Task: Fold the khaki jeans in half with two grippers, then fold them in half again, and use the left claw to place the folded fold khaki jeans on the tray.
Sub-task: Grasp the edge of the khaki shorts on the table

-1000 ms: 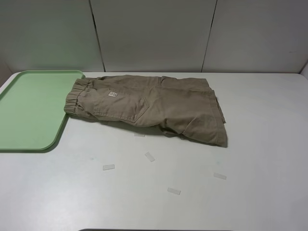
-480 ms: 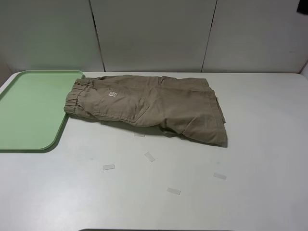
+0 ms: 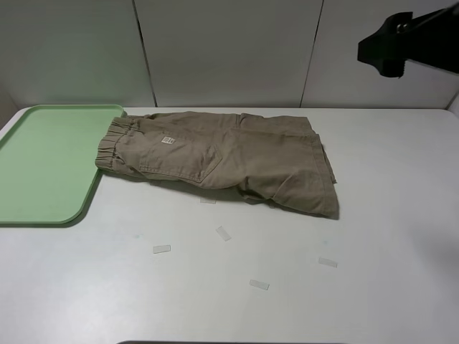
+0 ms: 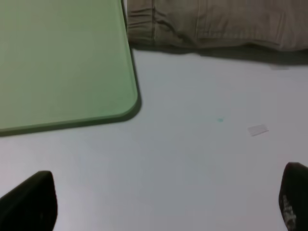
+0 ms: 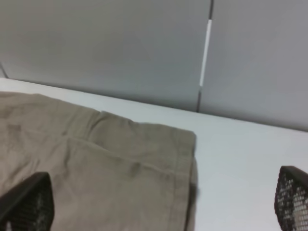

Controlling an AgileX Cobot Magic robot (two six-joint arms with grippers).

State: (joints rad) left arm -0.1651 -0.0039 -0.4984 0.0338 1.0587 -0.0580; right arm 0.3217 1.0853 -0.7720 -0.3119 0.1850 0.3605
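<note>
The khaki jeans (image 3: 229,161) are lying flat on the white table (image 3: 387,236), towards its back half and stretched out from left to right; the gathered waistband (image 3: 113,147) is pointing left and sitting just against the right rim of the tray (image 3: 43,172), though whether cloth is overlapping that rim cannot be told; the leg hems are lying at the right end, the nearer one creased; a small white label (image 3: 168,140) is showing close to the waistband; the pale green tray is resting at the table's left side; several short clear tape strips (image 3: 223,233) are lying on the table in front of the jeans. The left gripper (image 4: 161,199) is hanging over bare table near the tray's rounded corner; its two black fingers (image 4: 29,204) are standing wide apart, released and grasping nothing. The right gripper (image 5: 159,204) is hovering high to the right of the hem end of the jeans, near the grey wall panels (image 5: 120,43); its fingers (image 5: 291,197) are likewise standing wide apart and holding nothing; in the high view its black arm (image 3: 401,39) is showing at the upper right corner, well above the table.
</note>
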